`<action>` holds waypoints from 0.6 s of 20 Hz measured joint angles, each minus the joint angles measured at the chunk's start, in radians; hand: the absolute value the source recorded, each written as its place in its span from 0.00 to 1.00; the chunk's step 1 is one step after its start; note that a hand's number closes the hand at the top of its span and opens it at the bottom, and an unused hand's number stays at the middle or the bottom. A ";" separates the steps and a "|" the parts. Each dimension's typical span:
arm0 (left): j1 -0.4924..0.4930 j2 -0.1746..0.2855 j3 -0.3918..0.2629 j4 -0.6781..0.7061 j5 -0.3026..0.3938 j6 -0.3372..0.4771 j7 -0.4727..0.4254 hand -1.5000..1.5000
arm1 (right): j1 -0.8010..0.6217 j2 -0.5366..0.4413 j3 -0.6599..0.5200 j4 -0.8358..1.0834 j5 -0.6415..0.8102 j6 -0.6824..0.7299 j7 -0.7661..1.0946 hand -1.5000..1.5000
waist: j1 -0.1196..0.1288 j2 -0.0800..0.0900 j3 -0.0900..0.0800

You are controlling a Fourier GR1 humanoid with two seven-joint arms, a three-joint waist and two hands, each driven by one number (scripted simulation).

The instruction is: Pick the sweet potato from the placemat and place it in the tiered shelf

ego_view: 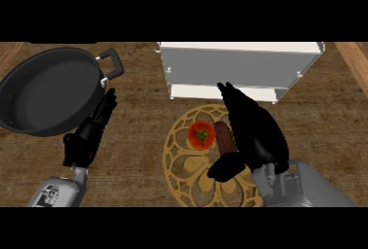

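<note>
On round filigree placemat (185,168), oblong brown sweet potato (225,137), right hand (262,135) alongside, fingers (237,104) apart

Our right hand (255,129), fingers straight, hangs over the placemat (179,165); the sweet potato (225,137) sits just left of it, then the tomato (200,135).

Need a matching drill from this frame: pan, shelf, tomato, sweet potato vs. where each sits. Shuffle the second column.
1. pan
2. shelf
3. tomato
4. sweet potato

A. on the placemat, the item nearest the right hand
B. beyond the placemat, at the view's top
C. on the placemat, left of its brown neighbour
D. at the view's left, off the placemat

Pairs: 1-D, 2-B, 3-C, 4-A
</note>
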 measured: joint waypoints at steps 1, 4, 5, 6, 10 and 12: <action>0.012 -0.005 -0.005 -0.010 -0.003 0.002 -0.001 0.50 | 0.021 -0.001 0.006 0.003 0.013 0.001 -0.006 0.00 | 0.000 0.000 0.000; 0.011 -0.013 0.000 -0.016 -0.009 0.000 0.006 0.50 | 0.030 0.025 -0.006 0.035 0.042 0.006 -0.019 0.00 | 0.000 0.001 0.000; 0.003 -0.016 0.005 0.000 -0.012 0.000 0.001 0.50 | 0.041 0.026 -0.009 0.029 0.046 0.011 -0.020 0.00 | -0.003 0.001 0.000; 0.006 -0.014 0.009 0.006 -0.016 -0.003 -0.008 0.50 | 0.046 0.028 -0.015 0.036 0.051 0.015 -0.026 0.00 | -0.003 0.001 0.000; -0.008 -0.027 0.014 0.010 -0.025 -0.007 0.007 0.50 | 0.055 0.068 -0.017 0.073 0.087 0.029 -0.036 0.00 | -0.002 0.001 0.000; -0.023 -0.030 0.026 0.023 -0.026 -0.010 0.010 0.50 | 0.070 0.071 -0.024 0.071 0.096 0.041 -0.041 0.00 | -0.004 0.001 0.000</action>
